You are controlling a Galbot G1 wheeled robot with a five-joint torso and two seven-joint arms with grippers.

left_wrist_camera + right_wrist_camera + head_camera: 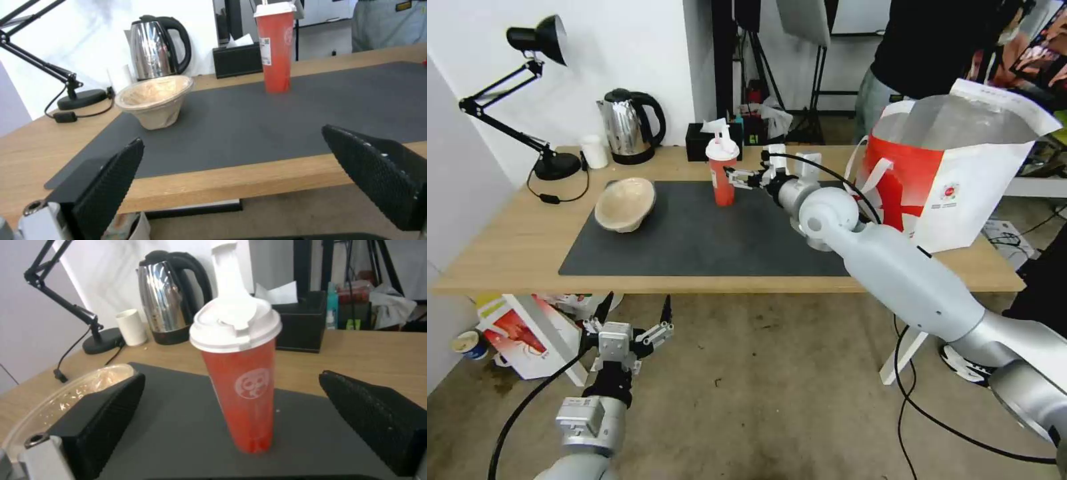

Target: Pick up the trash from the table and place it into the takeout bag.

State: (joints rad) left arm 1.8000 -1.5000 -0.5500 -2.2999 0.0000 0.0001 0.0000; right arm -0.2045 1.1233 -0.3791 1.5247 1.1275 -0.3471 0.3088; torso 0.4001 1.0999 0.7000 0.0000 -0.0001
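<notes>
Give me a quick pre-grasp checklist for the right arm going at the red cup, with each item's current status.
1. Right hand open, red cup ahead of the fingers: ok.
2. Cup upright on the dark mat: ok.
3. Lid seated on the cup: ok; how tightly, cannot tell.
4. Fingers touching the cup: not yet, still a gap ahead.
5. Takeout bag standing with its mouth open: ok.
6. Left hand open, below the table edge, away from the cup: ok.

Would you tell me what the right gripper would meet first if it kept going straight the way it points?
Most likely the red drink cup, standing upright ahead of the open fingers of the right gripper.
</notes>
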